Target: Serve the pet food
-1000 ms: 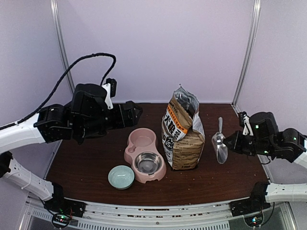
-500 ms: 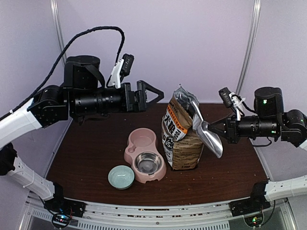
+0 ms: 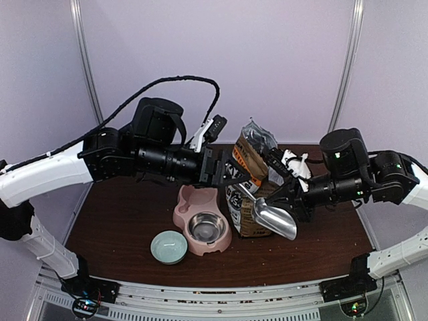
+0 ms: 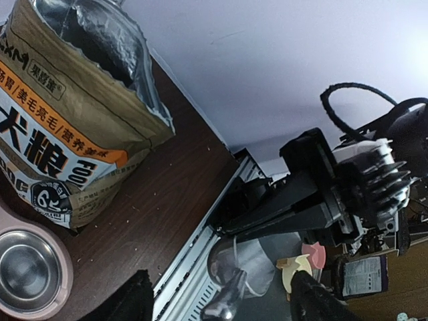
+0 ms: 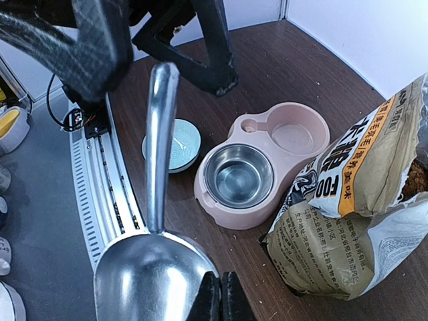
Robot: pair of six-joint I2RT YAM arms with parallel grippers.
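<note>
- The pet food (image 5: 418, 180) is all inside the open bag (image 3: 251, 194). It shows only as a reddish-brown patch in the bag's mouth in the right wrist view. None is in the pink double bowl (image 3: 200, 217) or its steel dish (image 5: 239, 175).
- The right gripper (image 5: 215, 294) is pinched tight on the side wall of the metal scoop (image 5: 147, 274), whose handle points away from the wrist — a thin, off-centre hold. Loaded with kibble, or pushed into it, the scoop could twist or slip out.
- The left gripper (image 4: 223, 281) hangs beside the bag's top, fingers spread wide with the end of the scoop's handle between them. Nothing steadies the bag, so a shove from the scoop could tip it and spill food across the table (image 3: 120, 227).
- Both arms crowd the same spot at the bag — a knock between them looks likely if either swings in carelessly.
- The small green bowl (image 3: 168, 246) sits just beside the double bowl, so a loose pour could land there instead.
</note>
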